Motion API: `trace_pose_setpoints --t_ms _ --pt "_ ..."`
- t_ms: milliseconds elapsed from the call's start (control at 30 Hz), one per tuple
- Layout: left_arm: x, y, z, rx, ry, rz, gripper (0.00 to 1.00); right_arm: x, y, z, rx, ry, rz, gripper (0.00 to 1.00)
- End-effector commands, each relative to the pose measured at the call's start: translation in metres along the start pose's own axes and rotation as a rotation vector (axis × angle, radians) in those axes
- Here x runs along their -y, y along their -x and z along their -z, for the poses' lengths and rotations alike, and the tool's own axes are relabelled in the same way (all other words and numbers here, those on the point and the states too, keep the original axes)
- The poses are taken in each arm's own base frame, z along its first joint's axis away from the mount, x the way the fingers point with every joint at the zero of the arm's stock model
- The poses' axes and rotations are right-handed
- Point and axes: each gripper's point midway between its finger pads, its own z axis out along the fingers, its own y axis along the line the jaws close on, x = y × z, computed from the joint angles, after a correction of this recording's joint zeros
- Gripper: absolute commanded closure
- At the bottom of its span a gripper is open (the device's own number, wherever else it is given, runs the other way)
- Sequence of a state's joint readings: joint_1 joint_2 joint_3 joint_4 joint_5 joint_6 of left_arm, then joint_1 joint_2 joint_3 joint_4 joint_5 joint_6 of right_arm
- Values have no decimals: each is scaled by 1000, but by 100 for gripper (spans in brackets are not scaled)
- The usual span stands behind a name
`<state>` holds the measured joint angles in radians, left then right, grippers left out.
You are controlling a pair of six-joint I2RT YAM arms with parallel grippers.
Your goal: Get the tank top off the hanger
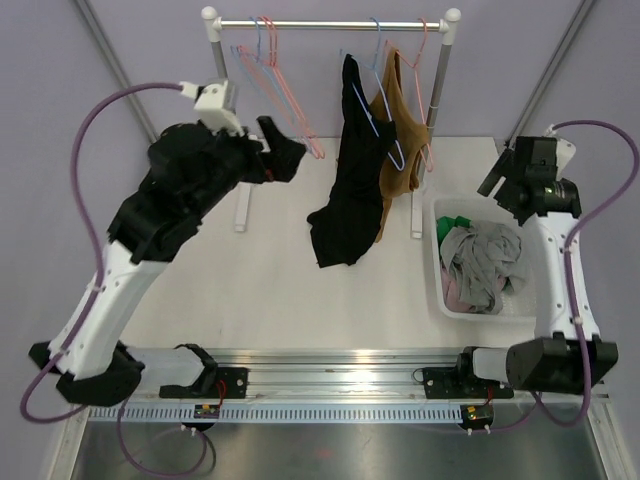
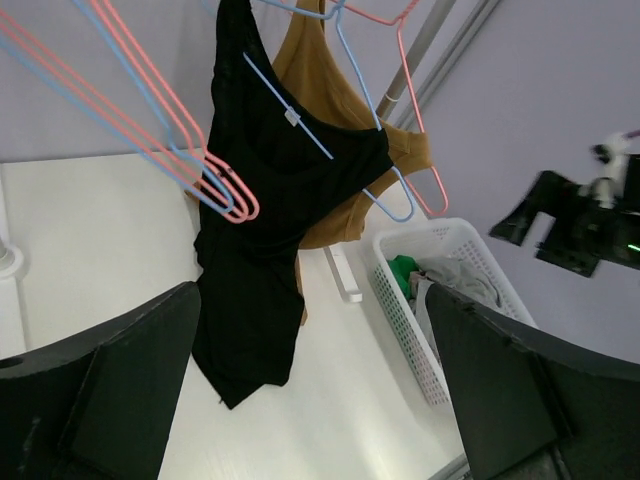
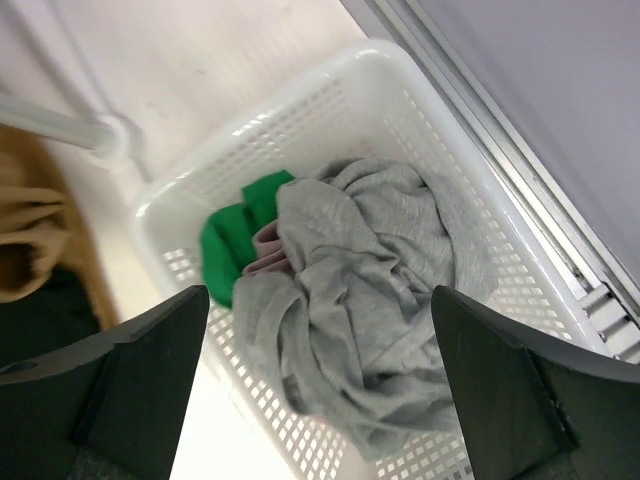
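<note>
Left gripper [image 2: 312, 330], jaws wide and empty, is hovering, likely lining up a grab; ahead of it the black fabric tank top [image 2: 270, 230] is hanging skewed on a thin blue wire hanger [image 2: 290, 117], hem sagging low. Right gripper [image 3: 318, 300], also wide and empty, is idling above a white plastic basket [image 3: 330, 95].

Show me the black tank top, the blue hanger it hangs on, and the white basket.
black tank top [image 1: 355, 200], top external view, middle of the body.
blue hanger [image 2: 290, 116], left wrist view, its slanted arm.
white basket [image 3: 270, 135], right wrist view, far wall.
</note>
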<state>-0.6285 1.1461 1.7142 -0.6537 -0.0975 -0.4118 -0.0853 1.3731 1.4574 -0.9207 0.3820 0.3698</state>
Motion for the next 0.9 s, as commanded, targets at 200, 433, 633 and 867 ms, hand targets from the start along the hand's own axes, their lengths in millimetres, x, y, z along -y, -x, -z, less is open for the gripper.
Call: trace_pose_setpoints --t_ms 200,433,633,867 --pt "51 3 -133 40 62 -77 1 -50 -17 138 137 684 -87 1" --pt "71 -14 -224 146 33 -27 1 -60 -60 171 68 908 -90 1" --pt "70 -11 -267 255 74 -23 1 -63 -89 182 -3 1003 -77 1" --pt "42 -32 -309 293 183 -89 20 -59 -97 206 4 1072 -57 1"
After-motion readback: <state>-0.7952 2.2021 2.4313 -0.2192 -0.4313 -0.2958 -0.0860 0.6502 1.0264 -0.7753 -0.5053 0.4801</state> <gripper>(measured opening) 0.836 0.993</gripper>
